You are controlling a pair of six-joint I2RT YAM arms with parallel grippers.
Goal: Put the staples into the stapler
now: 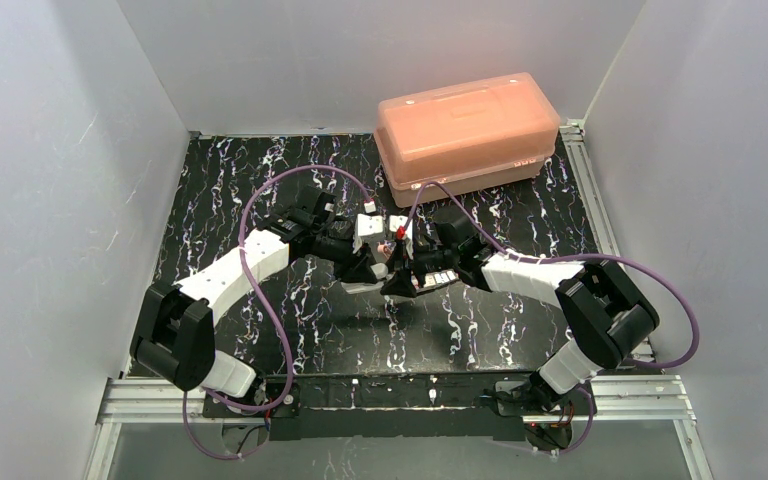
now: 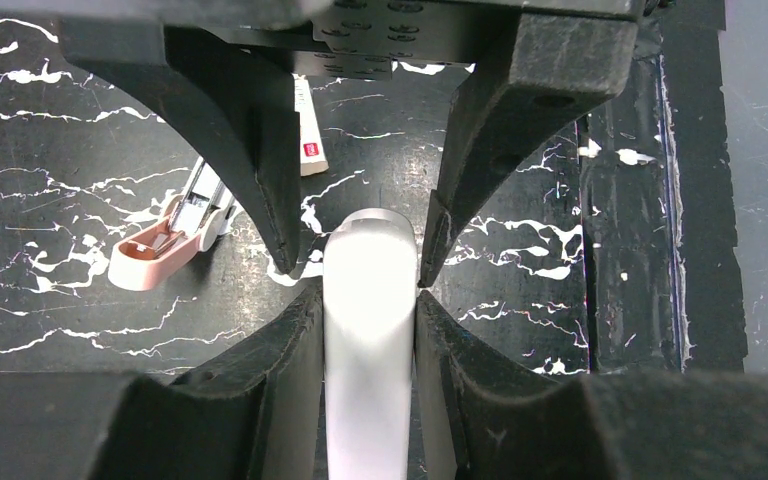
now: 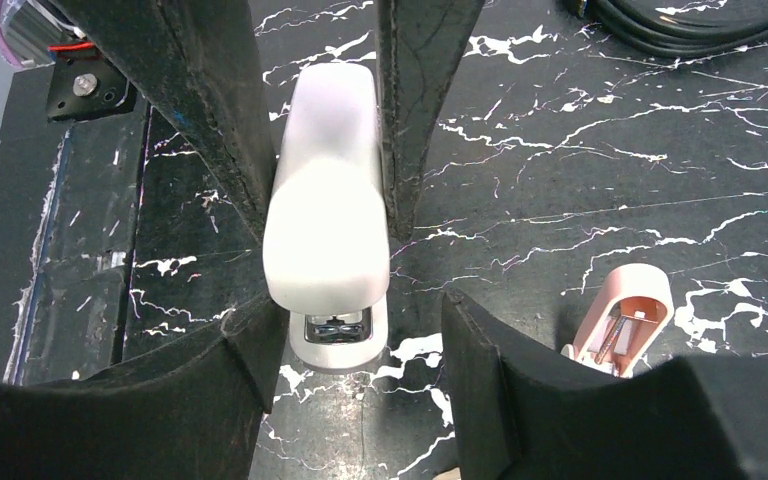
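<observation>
The white stapler (image 2: 370, 340) lies lengthwise between my two grippers, which meet nose to nose at mid table. My left gripper (image 2: 368, 300) is shut on its rear part. My right gripper (image 3: 365, 370) is open astride the stapler's front end (image 3: 325, 220); a gap shows beside its right finger (image 3: 480, 390). The silvery mouth of the stapler (image 3: 338, 328) faces the right wrist camera. A small whitish packet with a red mark (image 2: 308, 135) lies beyond. I cannot make out loose staple strips. In the top view the stapler is mostly hidden between left gripper (image 1: 372, 268) and right gripper (image 1: 405, 280).
A pinkish-tan oblong piece (image 2: 155, 250) with a silvery metal part lies open on the mat beside the stapler, also in the right wrist view (image 3: 622, 318). A translucent orange lidded box (image 1: 468, 130) stands at the back right. The small white blocks behind the fingers are parts of the grippers.
</observation>
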